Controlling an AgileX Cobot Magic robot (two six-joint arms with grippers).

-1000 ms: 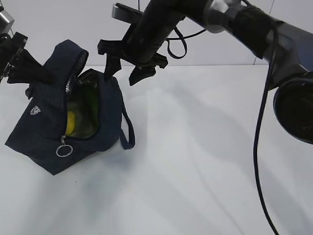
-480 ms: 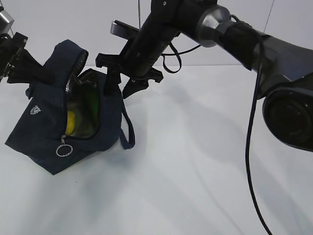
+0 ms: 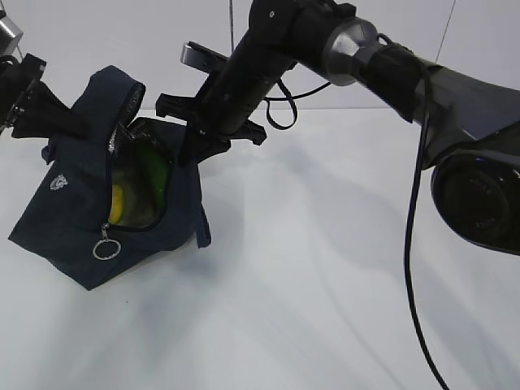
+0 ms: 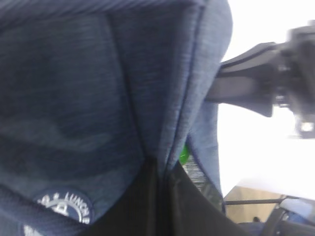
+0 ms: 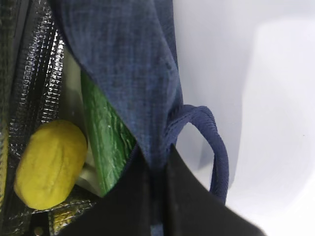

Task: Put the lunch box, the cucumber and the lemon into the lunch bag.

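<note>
Inside the lunch bag [image 3: 81,211], at nine o'clock on the bench [image 3: 325,268], I am seeing the lemon [image 5: 49,164] and cucumber [image 5: 106,142] resting; the lunch box is showing nowhere clearly; both pincers, left [image 3: 61,122] and right [image 5: 156,182], are pinching bag fabric; packing is looking nearly finished.

White table [image 3: 325,268] lay bare and smooth, soft grey shadows crossed its surface, pale wall [image 3: 106,41] stood behind it, thin vertical line ran down that wall.

Lemon [image 5: 49,164] and cucumber [image 5: 106,135] fill the lunch bag [image 3: 73,219] mouth.
</note>
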